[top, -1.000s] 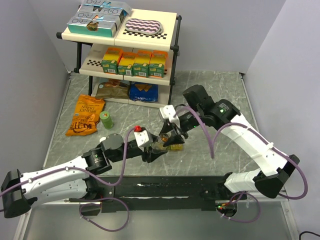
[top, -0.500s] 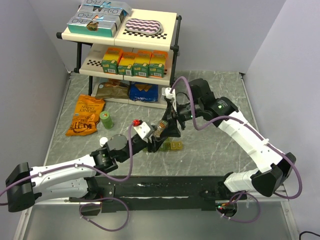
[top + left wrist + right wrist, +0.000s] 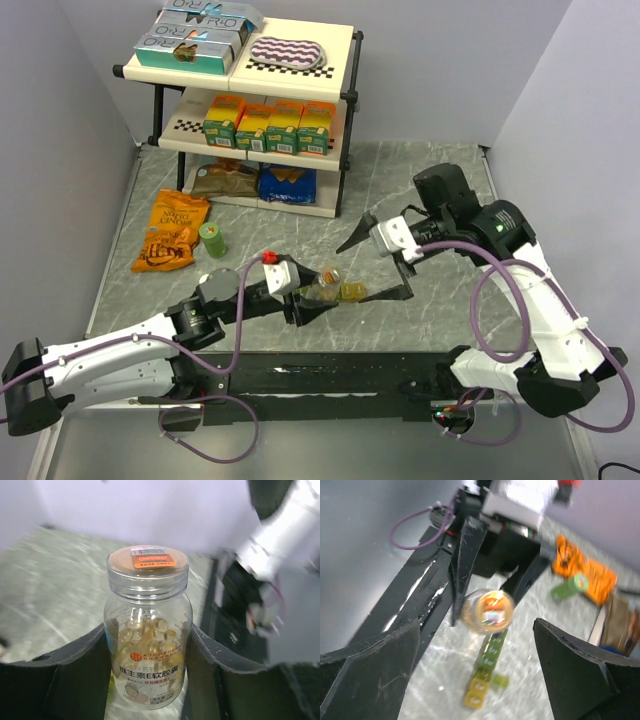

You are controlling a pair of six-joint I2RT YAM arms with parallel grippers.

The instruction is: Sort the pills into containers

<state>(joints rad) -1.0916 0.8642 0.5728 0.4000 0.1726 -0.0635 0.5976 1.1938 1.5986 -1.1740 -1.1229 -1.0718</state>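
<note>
Gripping the clear pill bottle, your left gripper has both fingers pressed against its sides. Your right gripper hangs spread wide, holding nothing, just right of the bottle. Containers: strip flat on the table, one end at the bottle, yellow end toward the right arm.

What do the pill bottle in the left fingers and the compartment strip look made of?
The bottle looks like clear glossy plastic: capsules show through its wall and highlights ring its neck; glass can't be ruled out. The containers look like tinted plastic, green shading to yellow; blur hides whether it's translucent.
</note>
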